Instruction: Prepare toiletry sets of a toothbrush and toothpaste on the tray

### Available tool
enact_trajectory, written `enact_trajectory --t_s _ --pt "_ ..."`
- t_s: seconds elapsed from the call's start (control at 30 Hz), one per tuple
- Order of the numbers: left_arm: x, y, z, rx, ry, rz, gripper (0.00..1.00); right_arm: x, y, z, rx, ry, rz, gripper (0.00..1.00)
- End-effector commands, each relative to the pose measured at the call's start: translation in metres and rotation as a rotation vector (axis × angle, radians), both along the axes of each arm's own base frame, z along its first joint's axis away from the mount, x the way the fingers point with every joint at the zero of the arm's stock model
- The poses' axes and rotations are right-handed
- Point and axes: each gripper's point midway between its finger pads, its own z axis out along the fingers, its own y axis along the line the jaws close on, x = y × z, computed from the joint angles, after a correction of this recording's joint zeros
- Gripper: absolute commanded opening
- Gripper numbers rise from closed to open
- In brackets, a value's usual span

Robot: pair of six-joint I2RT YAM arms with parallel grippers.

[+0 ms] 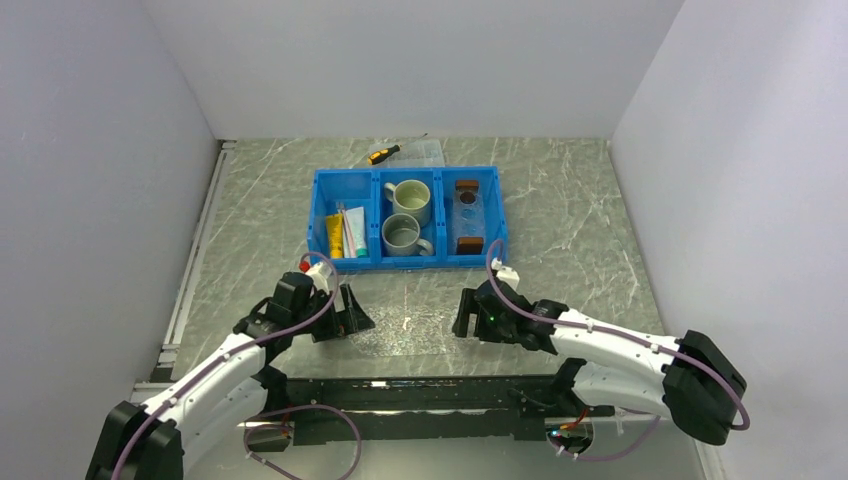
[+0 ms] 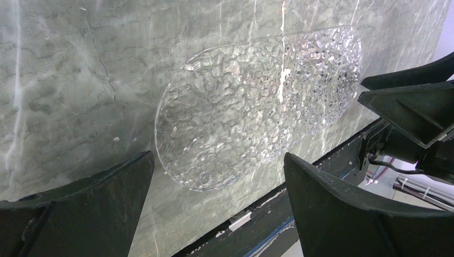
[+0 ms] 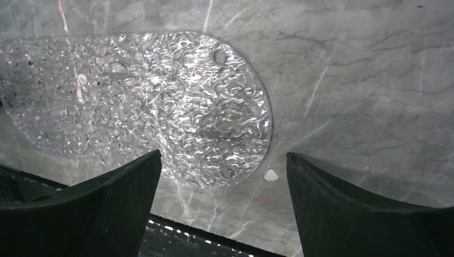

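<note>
Top external view showed only the tray set out yet: toothpaste and toothbrush in the left compartment of the far bin (image 1: 410, 172); left gripper (image 1: 352, 312) and right gripper (image 1: 466, 312) gaped empty over the near counter (image 1: 590, 240)

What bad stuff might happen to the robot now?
1. The clear bumpy plate lies near the front edge of the table, between the open left claw and right claw. It is hard to see, so a nudge might push it off.
2. The toothpaste lies close to the yellow tube in the blue bin. A claw may grab the wrong tube.
</note>
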Motion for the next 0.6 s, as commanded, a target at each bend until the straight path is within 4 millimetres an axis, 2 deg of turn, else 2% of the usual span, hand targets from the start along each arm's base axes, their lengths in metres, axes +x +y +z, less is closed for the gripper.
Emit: enact_trajectory --t_s 0.0,0.3,0.57 --pt "-0.002 0.002 -0.006 0.024 0.015 -0.01 0.99 0.002 -0.02 -0.009 -0.111 0.024 -0.025 0.89" --pt "0.002 -0.002 -0.009 0.025 0.023 -0.032 0.99 0.004 -0.004 -0.02 -0.075 0.057 -0.008 0.89" --pt "0.004 -0.008 -0.01 0.004 0.028 -0.049 0.99 0.0 -0.011 -0.026 -0.097 0.072 -0.025 0.89"
